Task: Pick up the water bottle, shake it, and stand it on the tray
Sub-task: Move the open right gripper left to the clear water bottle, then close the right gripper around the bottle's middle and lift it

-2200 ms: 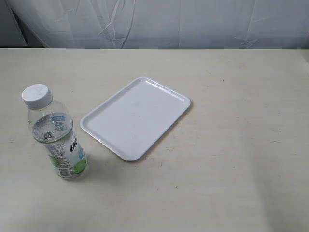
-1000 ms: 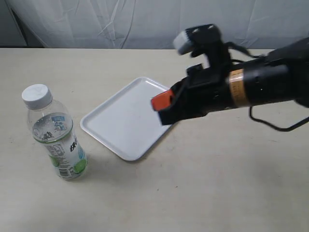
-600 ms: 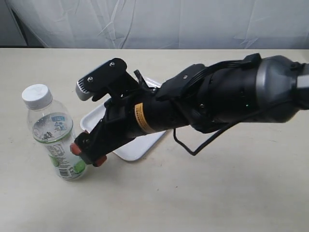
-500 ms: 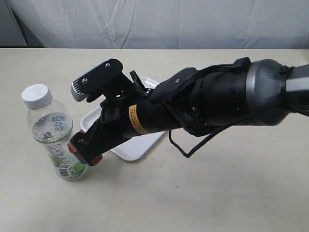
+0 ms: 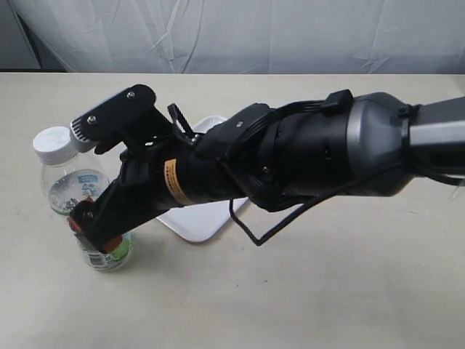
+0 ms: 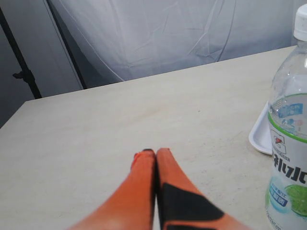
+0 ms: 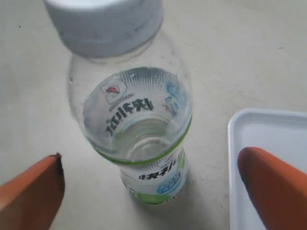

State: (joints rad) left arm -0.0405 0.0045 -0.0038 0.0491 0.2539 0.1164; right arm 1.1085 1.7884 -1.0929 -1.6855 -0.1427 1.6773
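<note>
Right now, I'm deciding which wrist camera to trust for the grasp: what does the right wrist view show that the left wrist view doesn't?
Only the right wrist view: the right gripper open, its orange fingers spread either side of the water bottle, seen from above with its white cap cut off by the top edge of the view. Only the left wrist view: the left gripper shut and empty, beside the bottle, and a white backdrop beyond the table. Both: the bottle standing upright on the table, with a corner of the tray beside it.

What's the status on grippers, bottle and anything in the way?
Right gripper open, fingers either side of bottle, not gripping. Left gripper shut, empty. Bottle upright on table beside tray. No obstruction seen.
</note>
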